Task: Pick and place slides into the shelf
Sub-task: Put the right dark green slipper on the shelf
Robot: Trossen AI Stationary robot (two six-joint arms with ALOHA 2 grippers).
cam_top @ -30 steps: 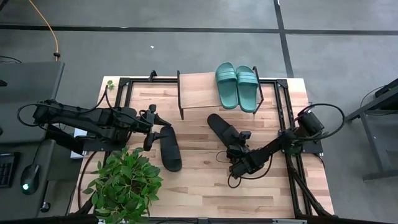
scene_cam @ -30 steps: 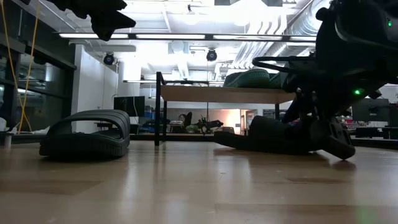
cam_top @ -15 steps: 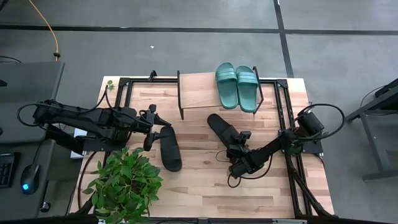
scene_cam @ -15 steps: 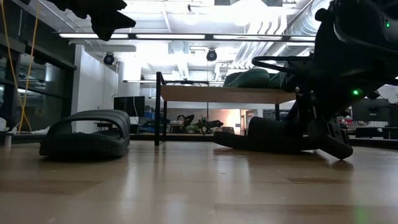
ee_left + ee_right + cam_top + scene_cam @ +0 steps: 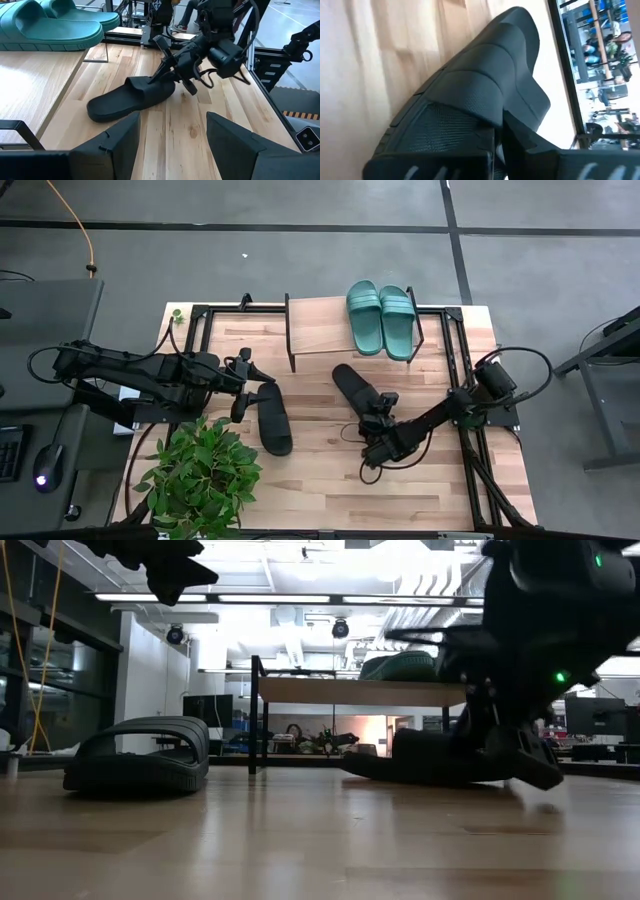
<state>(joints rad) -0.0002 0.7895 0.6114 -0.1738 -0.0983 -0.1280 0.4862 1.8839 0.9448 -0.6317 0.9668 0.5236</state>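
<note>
Right tool (image 5: 378, 418) clamped shut on the black slide (image 5: 354, 387) at its end away from the shelf (image 5: 318, 326). Slide's long axis points diagonally toward the shelf. Left tool (image 5: 243, 387) wide open, holding nothing, beside the other black slide (image 5: 272, 418).

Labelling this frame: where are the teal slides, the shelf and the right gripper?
teal slides (image 5: 381, 317): high view, straps.
shelf (image 5: 316, 326): high view, bare plank.
right gripper (image 5: 377, 412): high view, fingertips on black slide.
</note>
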